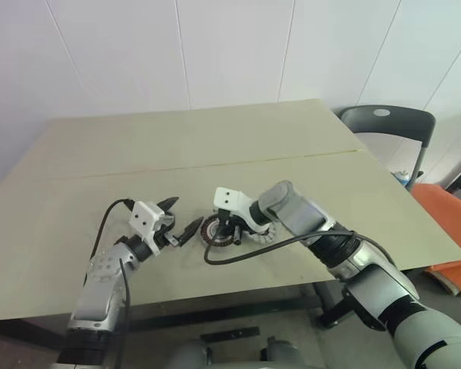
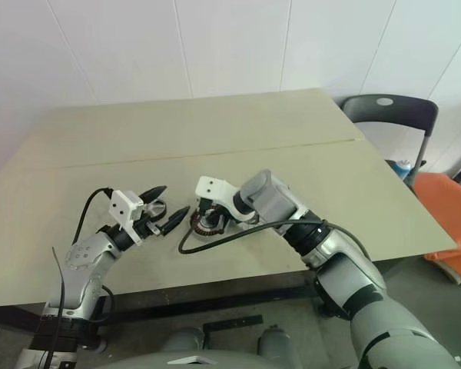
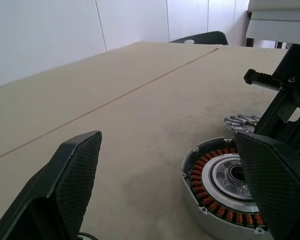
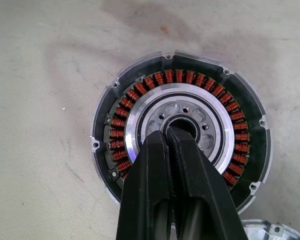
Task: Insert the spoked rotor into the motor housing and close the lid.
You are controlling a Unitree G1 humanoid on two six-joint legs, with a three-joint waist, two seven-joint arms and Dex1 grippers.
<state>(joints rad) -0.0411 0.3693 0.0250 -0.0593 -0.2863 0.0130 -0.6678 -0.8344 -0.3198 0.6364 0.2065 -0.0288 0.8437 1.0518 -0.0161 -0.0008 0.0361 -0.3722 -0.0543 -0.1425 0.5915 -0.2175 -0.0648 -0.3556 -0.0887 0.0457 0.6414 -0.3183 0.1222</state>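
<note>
1. We see the motor housing (image 4: 182, 132) lying flat on the tan surface (image 1: 215, 154), near its front edge, between the two hands. It is open on top, copper-red windings and pale centre showing.
2. Right hand (image 4: 171, 131): fingers pressed together, tips down at the housing's centre bore. We can't tell whether they are touching it or just above it. Nothing pinched, as far as we can see.
3. A silvery ribbed part (image 3: 241, 121) lies on the surface just beside the housing. We judge it could be the lid or the rotor; too little of it shows to say which.
4. Left hand (image 1: 175, 220): fingers spread wide, empty, level and pointing at the housing from just beside it, not touching.
5. Progress, our judgement: early. No spoked rotor sits in the housing and no lid is on it, so both insertion and closing are left.
6. A dark chair (image 1: 388, 123) stands beyond the surface's far right corner.
</note>
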